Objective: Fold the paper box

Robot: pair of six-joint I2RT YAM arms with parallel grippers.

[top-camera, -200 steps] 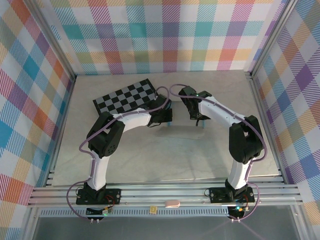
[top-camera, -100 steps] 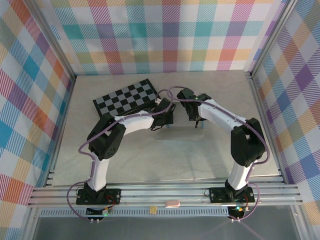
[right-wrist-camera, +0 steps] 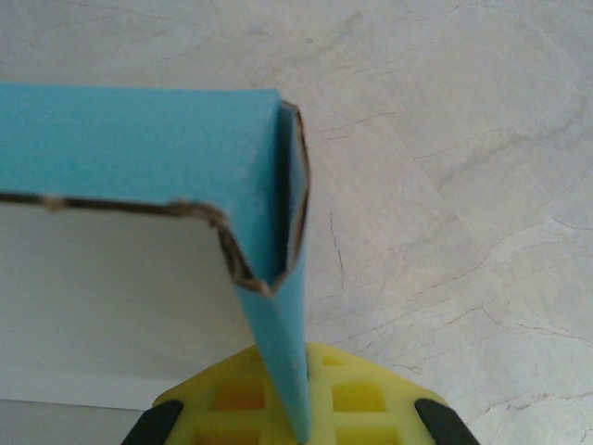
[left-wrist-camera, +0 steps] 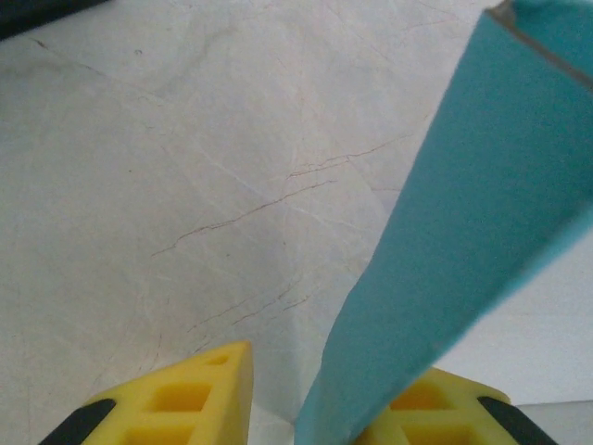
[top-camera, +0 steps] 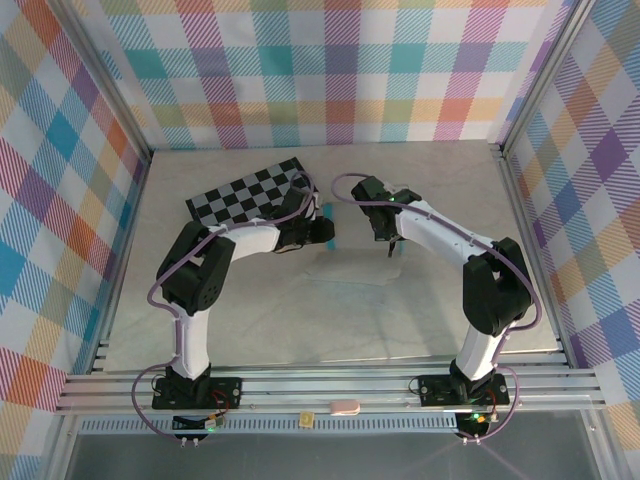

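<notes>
Left hand (top-camera: 323, 230), from above: sits mid-table, just off the near right corner of the chessboard (top-camera: 255, 190), against an upright teal end flap. Right hand (top-camera: 390, 245) a little further right, at the opposite upright flap. Between them, flat on the table (top-camera: 250, 320), the paper box (top-camera: 350, 268), white inner side up, long axis running left to right, roughly parallel to the table's near edge. One end per hand: left end nearest the left hand, right end nearest the right.

From the left wrist: left hand (left-wrist-camera: 310, 417) parted, not clamped. Teal wall of the paper box (left-wrist-camera: 463, 204) standing in the gap, leaning towards the right-side pad, bare table showing on the other side.

From the right wrist: right hand (right-wrist-camera: 296, 413) closed on the paper box (right-wrist-camera: 139, 139), pinching a creased teal corner. Raw brown card edge along the fold, white inner face below. Thin stock, likely easy to buckle.
</notes>
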